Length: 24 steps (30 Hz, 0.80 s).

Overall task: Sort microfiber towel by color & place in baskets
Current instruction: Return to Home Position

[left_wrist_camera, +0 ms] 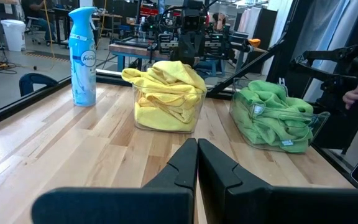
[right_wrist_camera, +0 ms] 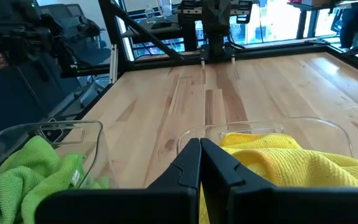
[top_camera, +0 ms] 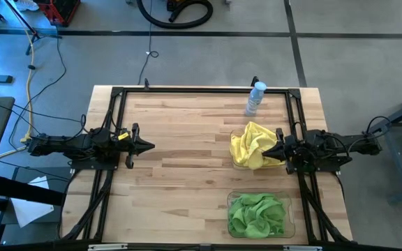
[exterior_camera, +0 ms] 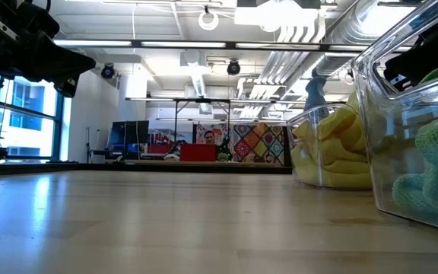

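Note:
Yellow microfiber towels (top_camera: pixel 253 145) are heaped in a clear basket (left_wrist_camera: pixel 164 112) at the table's right, rising over its rim. Green microfiber towels (top_camera: pixel 258 215) fill a second clear basket (left_wrist_camera: pixel 272 121) near the front right. My right gripper (top_camera: pixel 276 150) is shut and hangs level over the yellow heap's right side, touching nothing; in its wrist view (right_wrist_camera: pixel 199 163) the yellow cloth (right_wrist_camera: pixel 291 163) lies just beyond the fingertips. My left gripper (top_camera: pixel 150 146) is shut at the table's left, pointing level toward the baskets, its fingertips (left_wrist_camera: pixel 196 155) together.
A blue spray bottle (top_camera: pixel 255 98) stands near the far edge, just behind the yellow basket. A black metal frame (top_camera: pixel 117 94) runs along the table's sides and back. Bare wood (top_camera: pixel 187 181) lies between the two arms.

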Each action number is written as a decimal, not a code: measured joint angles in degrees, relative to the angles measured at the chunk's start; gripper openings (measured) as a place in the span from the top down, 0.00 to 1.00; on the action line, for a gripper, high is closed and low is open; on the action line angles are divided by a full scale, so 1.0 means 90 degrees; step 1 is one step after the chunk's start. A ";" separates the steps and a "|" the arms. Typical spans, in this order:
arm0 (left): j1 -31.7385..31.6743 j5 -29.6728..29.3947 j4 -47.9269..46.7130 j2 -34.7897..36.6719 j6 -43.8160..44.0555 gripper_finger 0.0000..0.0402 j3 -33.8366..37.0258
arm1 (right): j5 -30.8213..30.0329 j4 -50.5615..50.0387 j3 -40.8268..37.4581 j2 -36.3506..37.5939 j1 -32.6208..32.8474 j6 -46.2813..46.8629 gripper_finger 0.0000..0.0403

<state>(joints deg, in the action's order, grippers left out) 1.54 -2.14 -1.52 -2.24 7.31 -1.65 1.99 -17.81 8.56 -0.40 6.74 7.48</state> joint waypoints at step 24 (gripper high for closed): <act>0.0000 -0.0002 0.0000 0.0000 0.0000 1.00 0.0000 | -0.0244 -0.0707 -0.0007 -0.0002 0.0000 -0.1695 1.00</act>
<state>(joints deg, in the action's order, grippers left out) 1.55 -2.15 -1.52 -2.24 7.31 -1.65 -0.20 -24.17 8.49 -0.43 6.74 -7.77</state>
